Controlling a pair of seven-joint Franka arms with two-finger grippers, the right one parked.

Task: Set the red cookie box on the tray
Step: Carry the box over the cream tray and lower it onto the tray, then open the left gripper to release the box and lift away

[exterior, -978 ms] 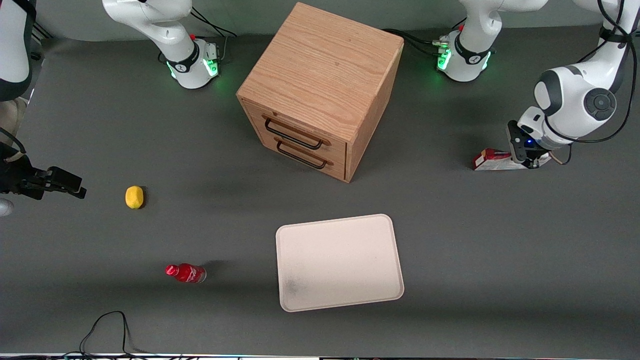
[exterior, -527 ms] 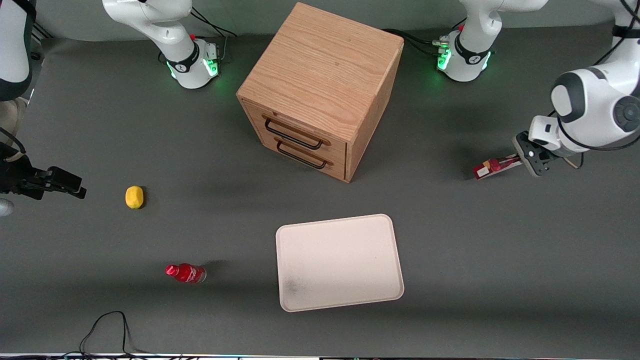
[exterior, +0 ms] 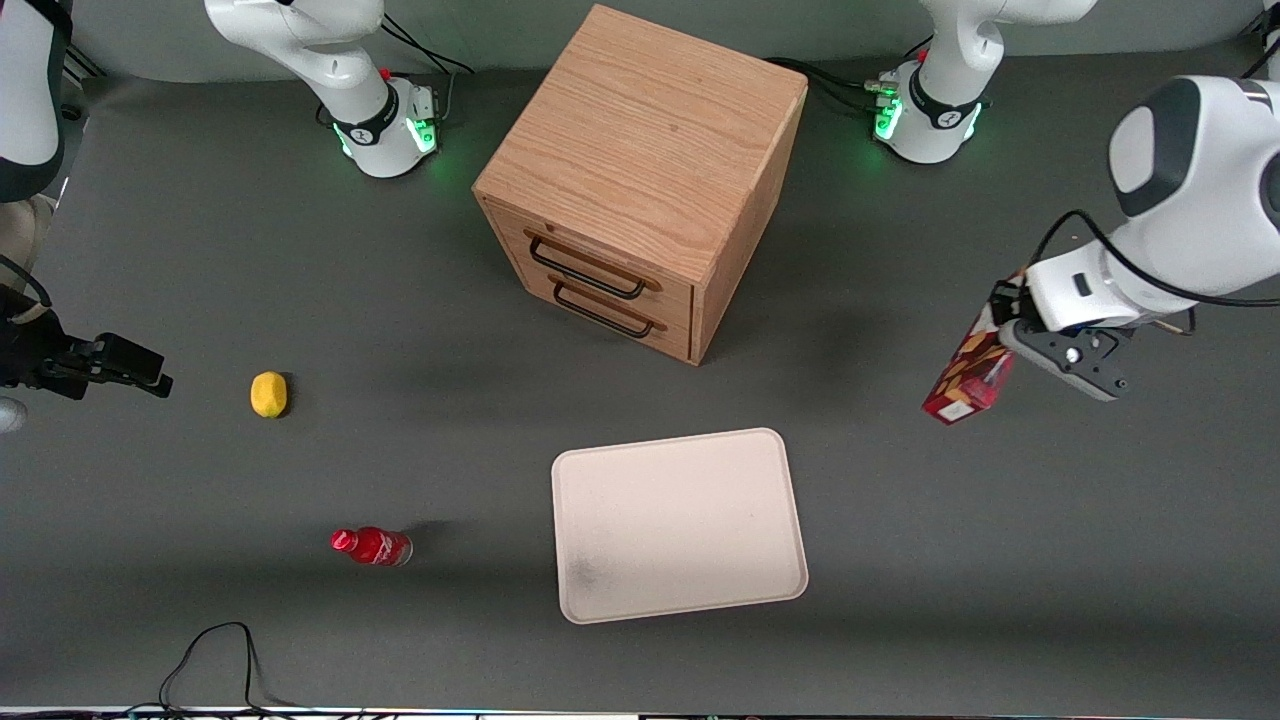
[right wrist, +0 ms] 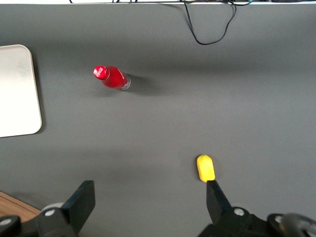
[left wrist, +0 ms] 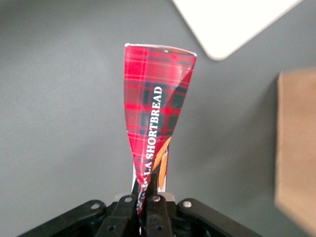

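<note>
Since a second ago the long, slim red cardboard cookie box [exterior: 968,375] has come up off the dark grey table [exterior: 300,280], where it lay flat at the working arm's end; it now hangs in the air, tilted, with its free end lower and pointing toward the tray. The black two-finger gripper [exterior: 1012,340] has risen with it and swung nearer the front camera.

In the front view the gripper holds the box by its upper end, high above the table near the working arm's end. The flat cream-white rectangular tray [exterior: 700,480] with rounded corners lies well apart from the box, nearer the front camera and toward the table's middle, with a faint grey smudge on it. A light oak two-drawer cabinet [exterior: 640,170] stands farther from the camera than the tray. A small red bottle [exterior: 372,546] and a yellow lemon-shaped object [exterior: 268,393] lie toward the parked arm's end.

In the left wrist view the jaws of the gripper [left wrist: 146,200] are pinched nearly together on the narrow end of the box [left wrist: 155,108], whose tartan face reads "SHORTBREAD". A corner of the tray [left wrist: 232,24] and an edge of the cabinet [left wrist: 296,148] show past it.

In the right wrist view the bottle [right wrist: 111,78], the yellow object [right wrist: 205,168] and the tray's edge [right wrist: 17,91] rest on the table [right wrist: 197,113].
</note>
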